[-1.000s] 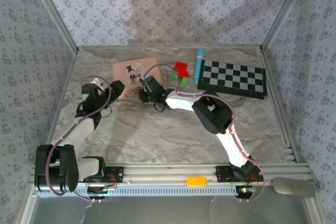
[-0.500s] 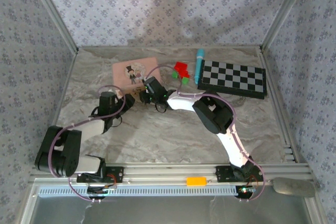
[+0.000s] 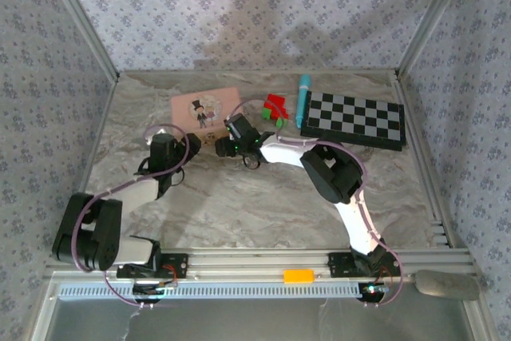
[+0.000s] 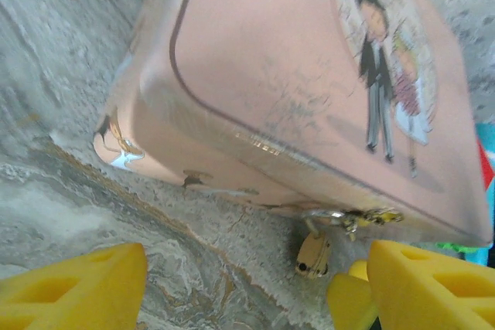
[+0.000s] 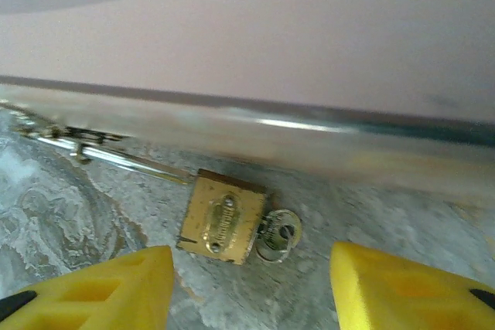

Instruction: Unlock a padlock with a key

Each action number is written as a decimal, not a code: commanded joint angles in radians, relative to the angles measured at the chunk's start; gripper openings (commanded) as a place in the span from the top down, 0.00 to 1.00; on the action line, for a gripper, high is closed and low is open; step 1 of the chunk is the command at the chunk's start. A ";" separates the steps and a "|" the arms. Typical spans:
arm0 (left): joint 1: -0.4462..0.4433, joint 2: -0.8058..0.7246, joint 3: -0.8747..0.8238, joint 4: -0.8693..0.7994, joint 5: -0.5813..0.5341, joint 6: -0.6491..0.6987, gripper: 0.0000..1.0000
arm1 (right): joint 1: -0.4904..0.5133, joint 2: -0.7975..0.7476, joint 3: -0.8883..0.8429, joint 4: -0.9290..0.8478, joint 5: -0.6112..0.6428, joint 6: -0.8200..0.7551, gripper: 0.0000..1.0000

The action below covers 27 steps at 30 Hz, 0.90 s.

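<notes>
Toward the far edge of the marbled grey-and-tan table (image 3: pixel 239 197), left of its middle, lies a flat pink box (image 3: pixel 206 108) with rounded corners, a faintly scuffed lid and a cartoon couple printed on it. Just in front of the box's near side wall, on the bare surface, rests the padlock (image 5: pixel 223 226): a small square brass body with an oval raised plate on its face. Its thin silvery shackle (image 5: pixel 139 164) runs as a fine wire up to a metal catch (image 4: pixel 352 218) on the lower rim of the box. The key (image 5: pixel 277 237), a pale silvery piece with a round head and a hole through it, lies touching the padlock's side; whether its blade sits in the lock cannot be told.

The right gripper (image 5: pixel 249 259) hovers low over the table with its blunt yellow fingers (image 5: pixel 93 291) spread wide, the padlock and key lying between and just beyond them, untouched. The left gripper (image 4: pixel 259 254) faces the same spot from the other side, its yellow wedge-shaped fingers (image 4: pixel 73 287) likewise parted and holding nothing, the padlock near its right finger.

Further along the far edge, toward the right corner, sit red blocks (image 3: pixel 275 105), a green block (image 3: pixel 281 123), a slim light-blue cylinder (image 3: pixel 303 100) and a flat black-and-white checkerboard (image 3: pixel 354 117).
</notes>
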 commanded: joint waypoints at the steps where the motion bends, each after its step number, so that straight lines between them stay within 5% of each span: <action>1: 0.025 -0.069 -0.013 -0.061 -0.056 0.019 0.23 | 0.012 -0.031 0.035 -0.108 0.026 0.064 0.41; 11: 0.121 -0.153 -0.047 -0.094 -0.011 0.020 0.20 | 0.030 0.075 0.151 -0.130 0.092 0.026 0.37; 27: 0.164 -0.181 -0.050 -0.096 -0.017 0.022 0.18 | 0.065 0.172 0.257 -0.274 0.194 -0.047 0.51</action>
